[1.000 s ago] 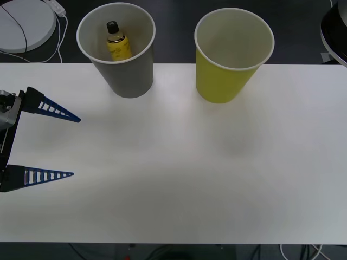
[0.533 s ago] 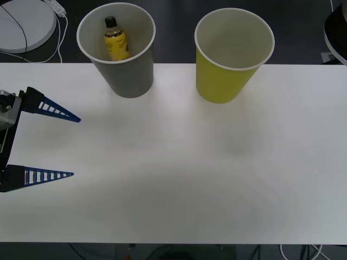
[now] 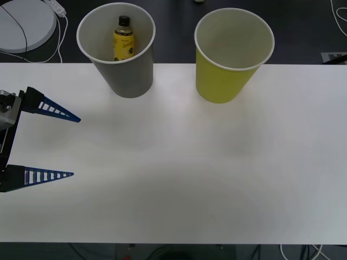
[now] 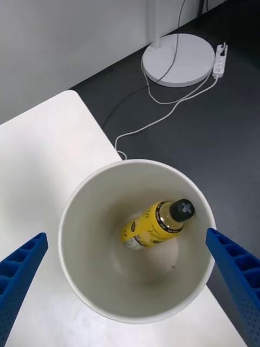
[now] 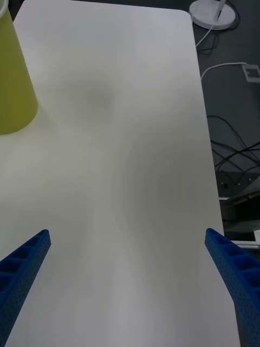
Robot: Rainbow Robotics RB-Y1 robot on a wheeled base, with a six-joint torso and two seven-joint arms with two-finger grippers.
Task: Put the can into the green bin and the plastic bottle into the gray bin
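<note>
A small plastic bottle (image 3: pixel 123 39) with a yellow label and black screw cap sits inside the gray bin (image 3: pixel 123 76), a large gray paper cup at the far edge of the white table (image 3: pixel 184 179). From the front, the bottle appears nearly upright against the cup's white inner wall; from the right wrist camera, it leans with its cap toward the rim. The right gripper (image 4: pixel 130 282) hangs high up, off to the side of the cup, blue ribbed fingers (image 4: pixel 233 271) spread wide and gripping nothing. Beside the gray bin, on its right, stands the green bin (image 3: pixel 225 81), a yellow-green paper cup, upright, its white interior bare as far as can be seen. The left gripper (image 3: pixel 54 145) hangs in the air at the table's left side, well apart from both cups, its blue fingers (image 3: pixel 51 110) likewise spread apart and empty. A white round lamp base (image 3: pixel 24 24) and cable lie on the dark floor beyond the table.
</note>
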